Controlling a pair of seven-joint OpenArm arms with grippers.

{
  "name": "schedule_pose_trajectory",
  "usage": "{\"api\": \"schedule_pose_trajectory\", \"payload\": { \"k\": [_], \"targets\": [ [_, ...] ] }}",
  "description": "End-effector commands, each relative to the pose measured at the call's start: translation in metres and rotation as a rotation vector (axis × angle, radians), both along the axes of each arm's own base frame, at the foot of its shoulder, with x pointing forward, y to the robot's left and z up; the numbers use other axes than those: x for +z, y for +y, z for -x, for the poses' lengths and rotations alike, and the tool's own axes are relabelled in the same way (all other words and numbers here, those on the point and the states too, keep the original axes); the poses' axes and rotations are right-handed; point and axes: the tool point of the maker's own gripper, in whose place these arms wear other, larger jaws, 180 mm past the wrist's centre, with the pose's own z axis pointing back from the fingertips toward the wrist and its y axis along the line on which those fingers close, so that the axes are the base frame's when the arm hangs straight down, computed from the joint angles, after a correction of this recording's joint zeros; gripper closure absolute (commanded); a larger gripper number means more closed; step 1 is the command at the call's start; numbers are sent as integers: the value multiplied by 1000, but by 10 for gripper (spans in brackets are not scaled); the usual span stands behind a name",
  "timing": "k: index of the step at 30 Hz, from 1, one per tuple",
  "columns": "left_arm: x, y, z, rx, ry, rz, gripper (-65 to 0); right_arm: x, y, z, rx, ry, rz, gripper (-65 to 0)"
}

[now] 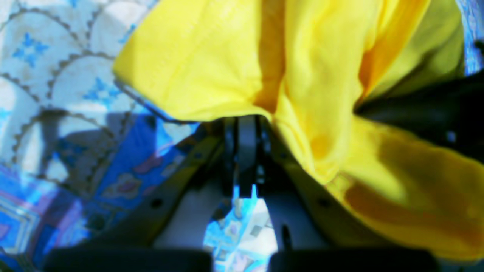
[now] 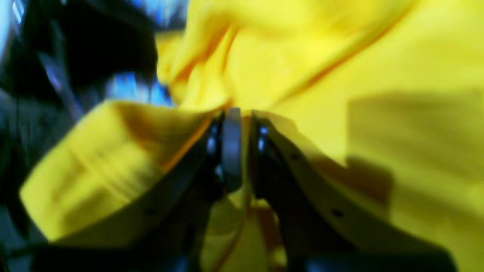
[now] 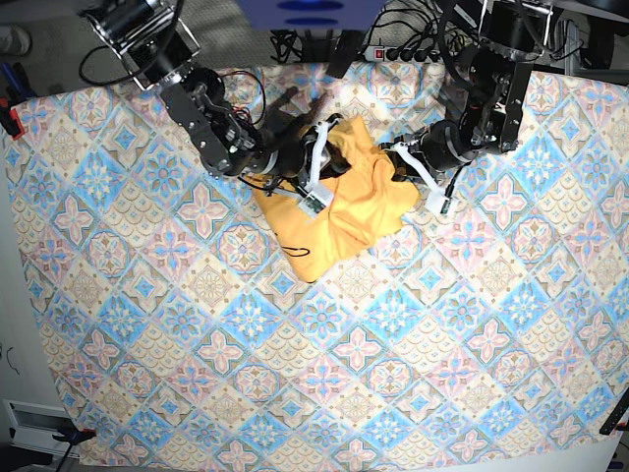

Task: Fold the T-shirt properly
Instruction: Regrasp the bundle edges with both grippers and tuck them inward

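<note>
- left claw (image 1: 247,124): fingers pressed together in the left wrist view, yellow fabric bunched right at the tips; reads as clenched on an edge of the T-shirt (image 1: 321,75); pinch at the edge presumably so the layer can be lifted and carried over rather than dragged
- right claw (image 2: 236,117): blurred; fingers look nearly together with a fold of yellow cloth running between and below them; judged grasping the T-shirt, though how firm the hold is I cannot tell
- cloth drapes over both claw frames in the wrist views; suggests the fabric is raised off the surface at the grip points, slack hanging around them
- T-shirt in the base view: crumpled yellow-orange heap on the patterned cloth (image 3: 324,324) covering the counter, toward the far side, between the two arms; outline irregular, no sleeves or neck told apart
- right claw sits over the middle of the heap in the base view, left claw at the edge on the view's right; two holds probably to keep the cloth taut between them and control the crease
- task judged mid-fold, shape not yet tidy; risk: thin pinch slipping, or layers bunching instead of lying flat
- far edge: cables (image 3: 393,34) and arm mounts beyond the cloth, well apart from the shirt
</note>
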Motion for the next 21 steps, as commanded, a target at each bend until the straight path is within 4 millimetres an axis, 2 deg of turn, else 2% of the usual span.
{"api": "schedule_pose_trajectory", "payload": {
  "k": [1, 4, 7, 9, 12, 17, 20, 21],
  "targets": [
    [9, 2, -10, 7, -36, 11, -2, 7, 6, -11, 15, -32, -17, -81],
    [8, 4, -8, 10, -32, 9, -2, 3, 10, -13, 54, -36, 6, -107],
    [8, 4, -7, 11, -30, 12, -2, 9, 11, -17, 50, -54, -7, -114],
    [7, 5, -6, 11, -27, 9, -2, 16, 8, -27, 21, -72, -19, -115],
    [7, 5, -6, 11, -27, 11, -2, 35, -5, -52, -56, -119, -47, -115],
    [7, 4, -5, 8, -25, 10, -2, 59, -40, -80, -188, -184, -73, -114],
    [7, 4, -5, 8, -23, 10, -2, 62, -53, -93, -236, -197, -71, -114],
    [7, 4, -5, 8, -23, 10, -2, 56, -56, -93, -247, -182, -64, -114]
  ]
}}
